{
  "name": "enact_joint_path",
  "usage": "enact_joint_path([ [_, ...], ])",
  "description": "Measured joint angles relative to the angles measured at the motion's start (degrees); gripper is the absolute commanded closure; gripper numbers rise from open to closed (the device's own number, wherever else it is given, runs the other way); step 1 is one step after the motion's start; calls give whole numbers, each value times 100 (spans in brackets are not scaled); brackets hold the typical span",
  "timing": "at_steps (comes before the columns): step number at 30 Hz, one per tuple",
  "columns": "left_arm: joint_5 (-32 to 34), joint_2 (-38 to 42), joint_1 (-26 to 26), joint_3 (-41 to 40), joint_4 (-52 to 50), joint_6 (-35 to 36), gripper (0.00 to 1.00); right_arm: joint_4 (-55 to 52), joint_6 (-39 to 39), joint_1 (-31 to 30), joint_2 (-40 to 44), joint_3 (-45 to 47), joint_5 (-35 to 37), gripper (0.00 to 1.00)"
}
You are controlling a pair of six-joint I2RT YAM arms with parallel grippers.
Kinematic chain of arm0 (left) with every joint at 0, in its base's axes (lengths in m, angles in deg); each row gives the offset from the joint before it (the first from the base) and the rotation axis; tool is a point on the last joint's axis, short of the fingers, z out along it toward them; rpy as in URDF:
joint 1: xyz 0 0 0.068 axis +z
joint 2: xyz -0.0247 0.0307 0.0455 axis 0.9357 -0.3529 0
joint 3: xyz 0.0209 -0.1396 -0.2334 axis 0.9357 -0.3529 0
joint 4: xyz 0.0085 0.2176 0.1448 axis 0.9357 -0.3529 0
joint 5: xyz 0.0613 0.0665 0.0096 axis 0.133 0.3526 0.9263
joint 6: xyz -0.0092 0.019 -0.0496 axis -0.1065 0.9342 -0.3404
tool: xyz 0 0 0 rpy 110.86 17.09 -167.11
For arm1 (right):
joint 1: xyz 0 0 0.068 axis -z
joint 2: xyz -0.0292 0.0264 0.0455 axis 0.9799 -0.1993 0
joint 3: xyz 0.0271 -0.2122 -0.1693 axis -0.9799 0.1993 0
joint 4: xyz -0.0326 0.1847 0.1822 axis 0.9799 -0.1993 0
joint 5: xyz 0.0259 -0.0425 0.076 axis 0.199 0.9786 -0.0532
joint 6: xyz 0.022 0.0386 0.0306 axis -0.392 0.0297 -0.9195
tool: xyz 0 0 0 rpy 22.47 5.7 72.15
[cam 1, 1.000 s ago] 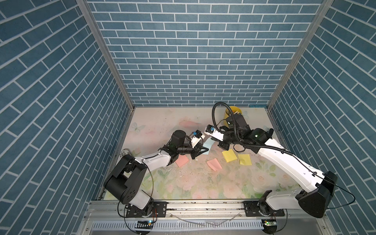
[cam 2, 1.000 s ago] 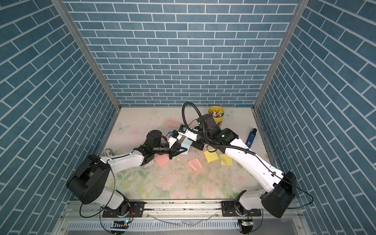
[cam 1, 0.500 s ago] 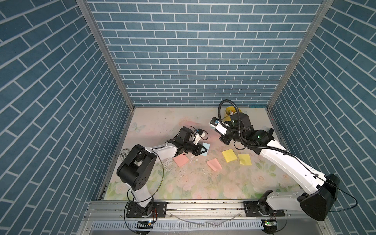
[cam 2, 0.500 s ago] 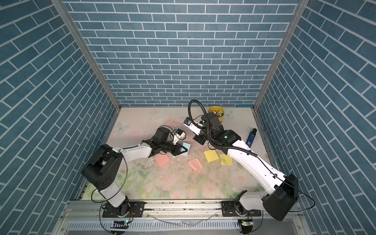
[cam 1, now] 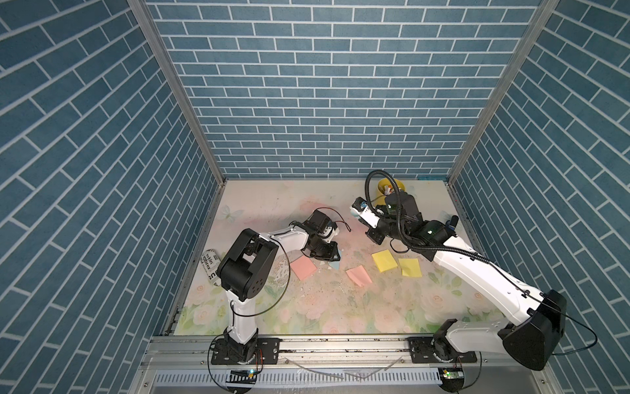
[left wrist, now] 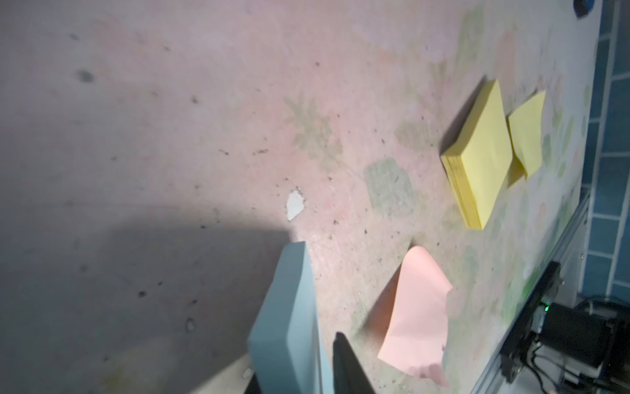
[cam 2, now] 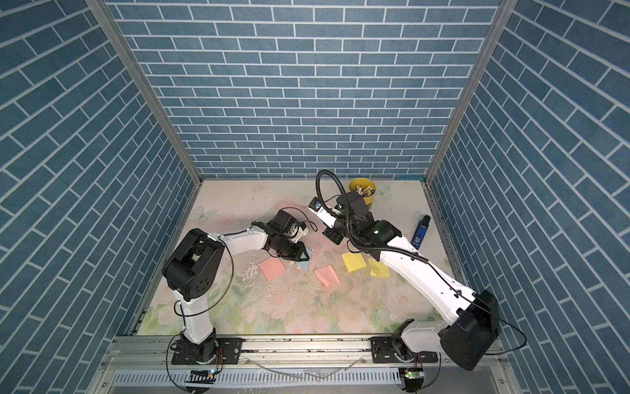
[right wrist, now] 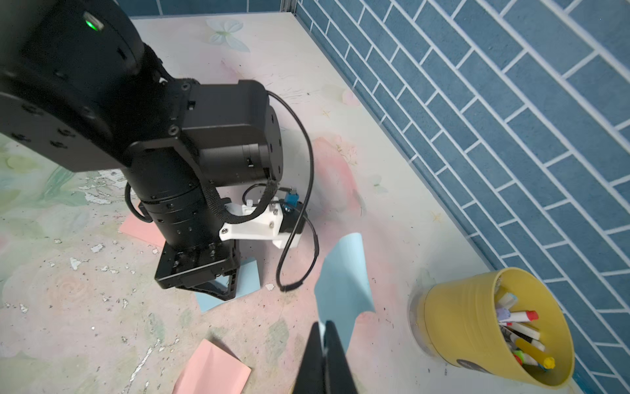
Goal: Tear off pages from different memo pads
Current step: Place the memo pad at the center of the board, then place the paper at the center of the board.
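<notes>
Memo pads and their torn pages lie across the middle of the floral-printed worktop (cam 1: 341, 317), described from left to right. A black-and-white printed object (cam 1: 208, 269) sits at the left edge, half hidden behind the left arm, and cannot be identified. The salmon-pink square memo pad (cam 1: 303, 267) lies flat and fully visible, with bare surface in front of it. Just beside it, the light blue square memo pad (right wrist: 247, 278) is largely covered by the left end effector (right wrist: 223, 290). The jaws straddle the pad, but it cannot be told whether they press on it. In the left wrist view the pad's near edge is cut off. The creased pink paper page (cam 1: 358, 275) lies apart from both pads. The yellow square memo pad (cam 1: 384, 261) and the yellow paper page (cam 1: 410, 266) sit just beside each other, near the right arm. Above the worktop, the right end effector (right wrist: 324, 336) is closed on a corner of the curled light blue page (right wrist: 344, 283), which is barely discernible in both top views. A yellow cup of markers (cam 2: 362, 191) stands by the back wall. A dark blue object (cam 2: 421, 232) lies near the right rail. The front strip of the worktop is open.
</notes>
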Motion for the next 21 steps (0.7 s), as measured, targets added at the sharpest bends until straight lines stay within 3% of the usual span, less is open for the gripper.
enact_joint_path([
  [8, 632, 153, 2, 39, -531, 138, 46, -74, -457, 0, 2, 83, 153, 100],
  [15, 820, 723, 2, 39, -763, 201, 44, -621, -1416, 46, 22, 323, 538, 100],
  [21, 831, 1718, 2, -125, -592, 271, 43, -1606, -2743, 55, 127, 957, 968, 100],
])
